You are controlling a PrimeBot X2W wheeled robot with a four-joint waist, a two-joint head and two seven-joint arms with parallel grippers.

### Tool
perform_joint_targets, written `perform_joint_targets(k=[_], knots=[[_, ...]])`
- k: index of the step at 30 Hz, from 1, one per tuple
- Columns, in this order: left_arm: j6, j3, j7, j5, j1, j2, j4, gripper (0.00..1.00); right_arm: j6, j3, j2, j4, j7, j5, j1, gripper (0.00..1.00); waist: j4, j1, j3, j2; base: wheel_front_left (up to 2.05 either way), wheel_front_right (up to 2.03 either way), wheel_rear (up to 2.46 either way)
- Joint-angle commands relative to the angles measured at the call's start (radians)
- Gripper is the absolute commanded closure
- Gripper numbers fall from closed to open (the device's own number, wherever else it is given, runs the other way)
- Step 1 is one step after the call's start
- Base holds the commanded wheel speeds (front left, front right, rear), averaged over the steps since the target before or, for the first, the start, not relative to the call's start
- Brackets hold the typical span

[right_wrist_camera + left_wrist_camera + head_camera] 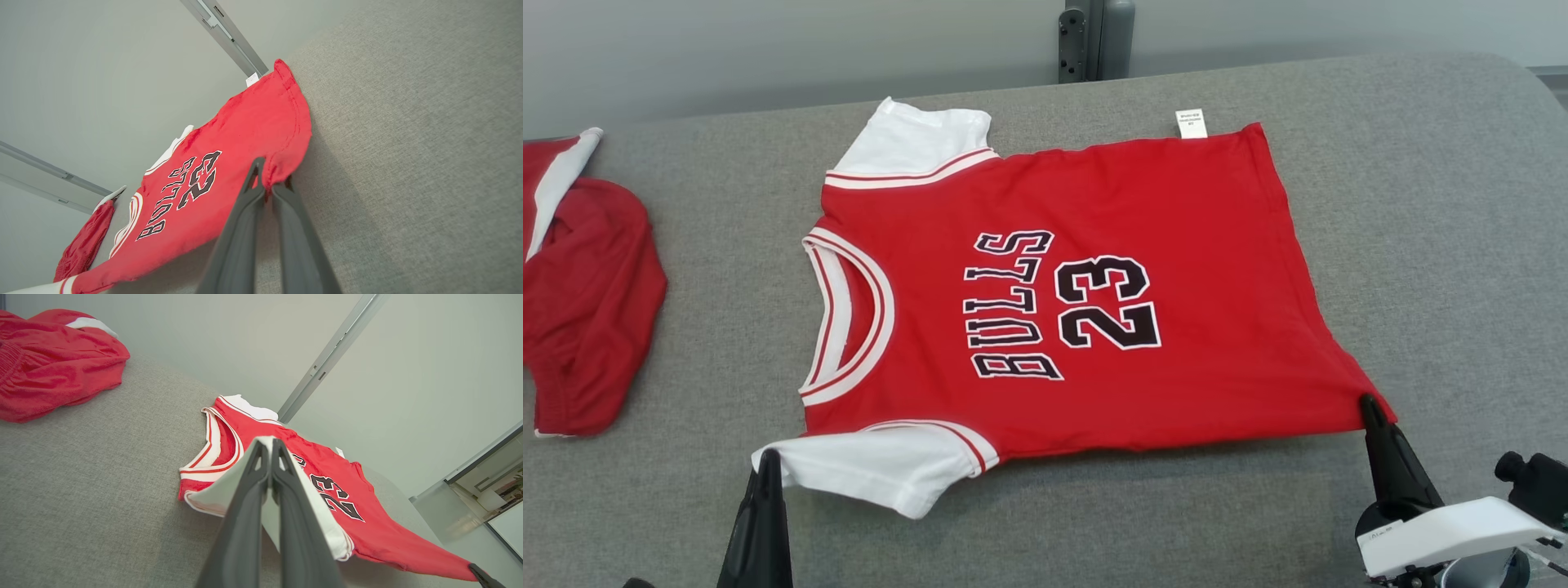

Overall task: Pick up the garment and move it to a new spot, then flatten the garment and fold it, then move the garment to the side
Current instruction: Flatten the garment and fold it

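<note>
Red jersey (1094, 204) spread face up before me on the grey table (1421, 204), black BULLS 23 print, white sleeves, red-and-white striped neck toward my left, hem toward my right, small white tag (1192, 124) at the far hem corner, near sleeve and near hem corner lifted slightly

Your jersey (1078, 302) lies spread on the table (1421, 245), held between your grippers: the left gripper (768, 459) is closed on its near sleeve, the right gripper (1368, 404) on its near hem corner. Beyond your left fingers (241, 539) sits the neckline; well off to their left lies a second garment (588, 310). Far beyond your right fingers (237, 245), somewhat left, the label (1192, 123) pokes out.
</note>
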Motion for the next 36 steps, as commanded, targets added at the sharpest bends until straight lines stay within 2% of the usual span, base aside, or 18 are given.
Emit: perform_joint_targets(k=[1, 10, 19, 26, 35, 36], knots=[[-0.003, -0.003, -0.001, -0.003, -0.032, 0.0, 0.017, 1.0, 0.0, 0.002, 0.004, 0.023, 0.003, 0.002, -0.021, 1.0, 0.0, 0.0001, 0.007, -0.0001, 0.0, 0.0, 0.0], [-0.016, -0.047, -0.003, 0.009, -0.188, 0.005, 0.136, 1.0, 0.0, 0.025, 0.013, 0.171, -0.039, 0.014, -0.133, 1.0, 0.017, 0.0001, 0.04, -0.0001, 0.0, 0.0, 0.0], [-0.026, -0.092, -0.004, 0.044, -0.49, 0.032, 0.354, 1.0, 0.0, 0.033, 0.011, 0.32, -0.08, 0.025, -0.316, 1.0, 0.032, 0.0001, 0.108, -0.0001, 0.0, 0.0, 0.0], [-0.029, -0.102, -0.023, 0.062, -0.654, 0.014, 0.526, 1.0, 0.0, 0.045, 0.017, 0.442, -0.118, 0.011, -0.45, 1.0, 0.028, 0.0001, 0.174, -0.0001, 0.0, 0.0, 0.0], [-0.03, -0.11, -0.028, 0.077, -0.776, -0.003, 0.648, 1.0, 0.0, 0.077, 0.029, 0.516, -0.154, 0.016, -0.521, 1.0, 0.011, 0.0001, 0.207, -0.0001, 0.0, 0.0, 0.0], [-0.03, -0.109, -0.028, 0.078, -0.785, -0.004, 0.659, 1.0, 0.0, 0.079, 0.03, 0.52, -0.159, 0.018, -0.528, 0.9, 0.009, 0.0001, 0.209, -0.0001, 0.0, 0.0, 0.0]])
